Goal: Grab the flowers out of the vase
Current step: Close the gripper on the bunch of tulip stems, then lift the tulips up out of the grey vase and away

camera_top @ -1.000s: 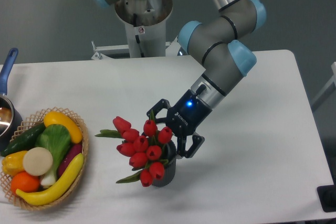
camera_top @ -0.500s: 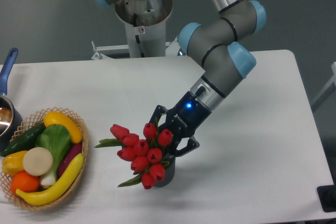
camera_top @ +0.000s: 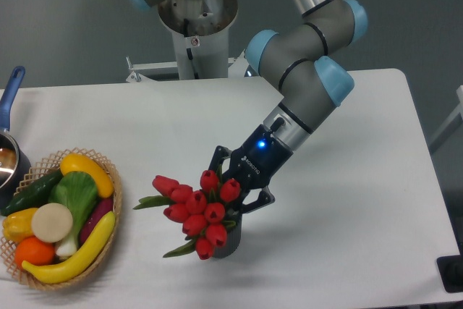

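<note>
Since the earlier frame, the black two-finger claw (camera_top: pixel 233 195) has pinched together on the red tulip flowers (camera_top: pixel 197 209); stems remain inside the dark ribbed vase (camera_top: pixel 230 240), lift pending.

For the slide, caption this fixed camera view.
UR5e gripper closed around red tulip flowers standing in the dark vase, vegetable basket at left.

White table (camera_top: pixel 362 200) carries all. Wicker basket (camera_top: pixel 114 211) with vegetables sits at front left. Blue-handled pot (camera_top: pixel 9 153) stands at left edge, behind basket. Dark vase (camera_top: pixel 230 242) with flowers (camera_top: pixel 197 211) stands near front middle.
</note>
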Tool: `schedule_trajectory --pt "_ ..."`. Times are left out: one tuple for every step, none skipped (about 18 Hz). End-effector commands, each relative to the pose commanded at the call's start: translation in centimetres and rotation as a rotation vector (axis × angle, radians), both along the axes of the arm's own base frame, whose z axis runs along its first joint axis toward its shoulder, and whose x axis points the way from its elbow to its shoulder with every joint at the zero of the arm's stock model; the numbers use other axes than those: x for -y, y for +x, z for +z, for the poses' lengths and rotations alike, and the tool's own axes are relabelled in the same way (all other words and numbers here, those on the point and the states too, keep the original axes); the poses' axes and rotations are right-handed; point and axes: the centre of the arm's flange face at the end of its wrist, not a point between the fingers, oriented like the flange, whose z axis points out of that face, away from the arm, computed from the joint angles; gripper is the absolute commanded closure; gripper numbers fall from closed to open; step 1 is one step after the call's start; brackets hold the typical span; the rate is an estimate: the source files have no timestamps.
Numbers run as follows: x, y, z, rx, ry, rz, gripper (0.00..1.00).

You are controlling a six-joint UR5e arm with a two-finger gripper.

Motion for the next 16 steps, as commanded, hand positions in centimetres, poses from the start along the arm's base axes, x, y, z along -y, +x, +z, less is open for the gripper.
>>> schedule_trajectory --pt "0.1 0.0 0.9 0.016 0.025 0.006 0.57" --pt "0.7 -0.3 1.9 0.03 0.045 0.021 0.57" --pt "1.0 -0.5 2.5 0.042 0.059 0.029 0.57" --pt "1.1 -0.5 3.2 0.051 0.071 0.034 0.57" --pt "1.2 -0.4 3.9 0.057 0.078 0.039 0.57" --pt "1.2 -0.4 4.5 0.059 0.078 0.045 0.57" --pt "1.3 -0.2 5.1 0.064 0.077 0.052 0.57" --pt "1.4 -0.1 6.0 0.065 0.08 0.057 0.57" --pt "1.4 0.1 6.8 0.071 0.08 0.065 0.57" --pt "1.4 0.0 7.5 0.077 0.079 0.074 0.57" --pt "1.6 -0.1 8.2 0.087 0.077 0.087 0.57" --pt "1.7 -0.2 8.5 0.1 0.073 0.098 0.57" --pt "1.7 -0.2 9.1 0.101 0.076 0.102 0.57" --pt "1.8 0.0 9.9 0.096 0.084 0.103 0.57" --pt "1.9 0.2 10.5 0.09 0.089 0.103 0.57" --pt "1.9 0.3 11.0 0.088 0.101 0.098 0.57"
